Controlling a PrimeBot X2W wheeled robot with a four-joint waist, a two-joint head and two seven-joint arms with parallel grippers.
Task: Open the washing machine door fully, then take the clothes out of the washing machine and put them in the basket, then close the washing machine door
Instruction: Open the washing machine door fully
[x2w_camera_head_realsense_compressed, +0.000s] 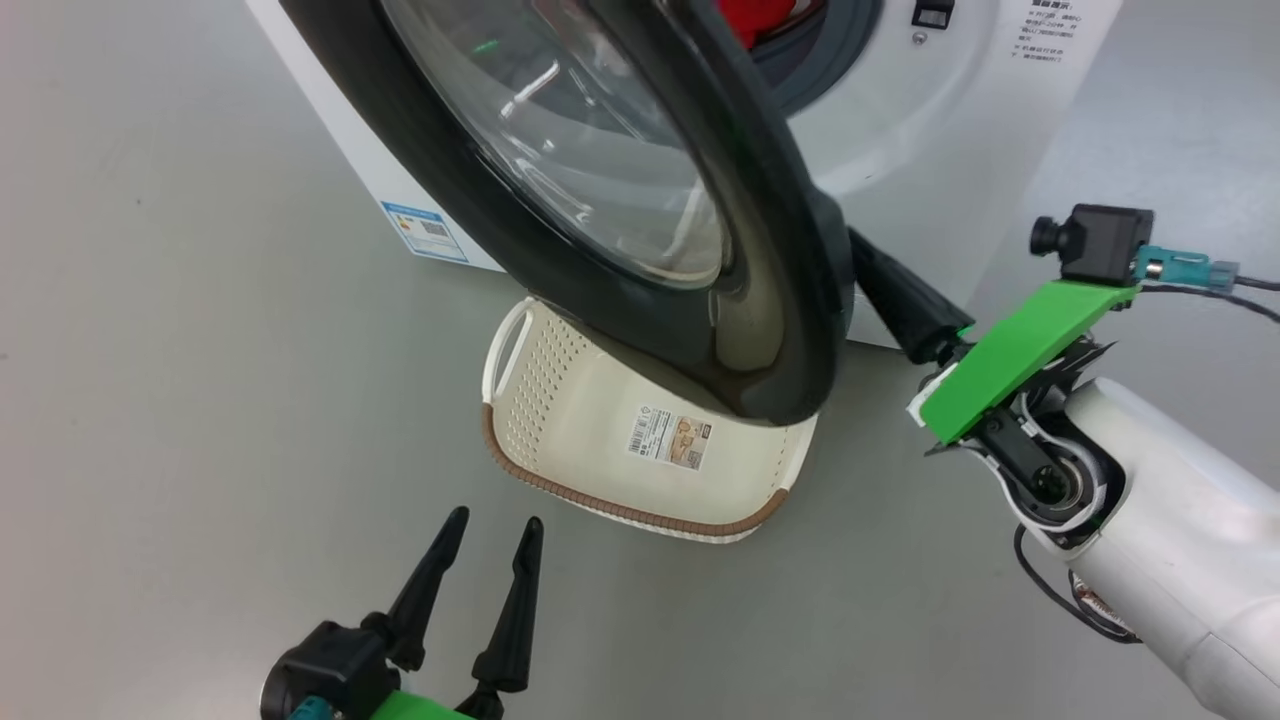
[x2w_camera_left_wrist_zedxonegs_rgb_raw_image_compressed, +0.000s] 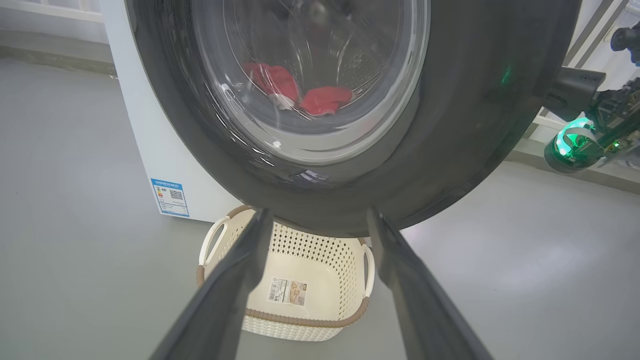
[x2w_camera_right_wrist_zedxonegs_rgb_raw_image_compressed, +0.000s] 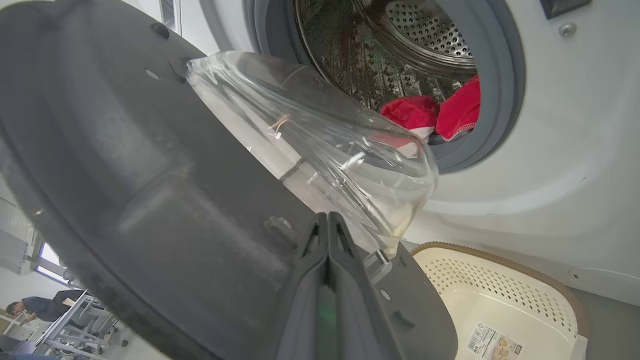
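Beyond the part-open washing machine door (x2w_camera_head_realsense_compressed: 770, 300), at twelve o'clock, clothes (x2w_camera_head_realsense_compressed: 760, 20) wait (basket (x2w_camera_head_realsense_compressed: 620, 510) empty); right claw (x2w_camera_right_wrist_zedxonegs_rgb_raw_image_compressed: 327, 220) closed against it, left claw (x2w_camera_head_realsense_compressed: 497, 520) spread, holding nothing.

Drum mouth: the washing machine door (x2w_camera_head_realsense_compressed: 590, 150) stands partly open across the front of the washing machine (x2w_camera_head_realsense_compressed: 900, 130); a gap on the door's right leads to the clothes (x2w_camera_right_wrist_zedxonegs_rgb_raw_image_compressed: 440, 115).
Door's inner side: the glass bowl bulges toward the drum and narrows that gap.
Basket (x2w_camera_head_realsense_compressed: 540, 400): the door's lower rim overhangs its far part; the near part is open from above.
Right gripper (x2w_camera_right_wrist_zedxonegs_rgb_raw_image_compressed: 327, 225): pressed-together fingers lie at the door's inner face, just beside the bowl.
Left gripper (x2w_camera_head_realsense_compressed: 497, 520): spread fingers, with the basket and door rim ahead.
Floor (x2w_camera_head_realsense_compressed: 150, 400): bare to the basket's left.
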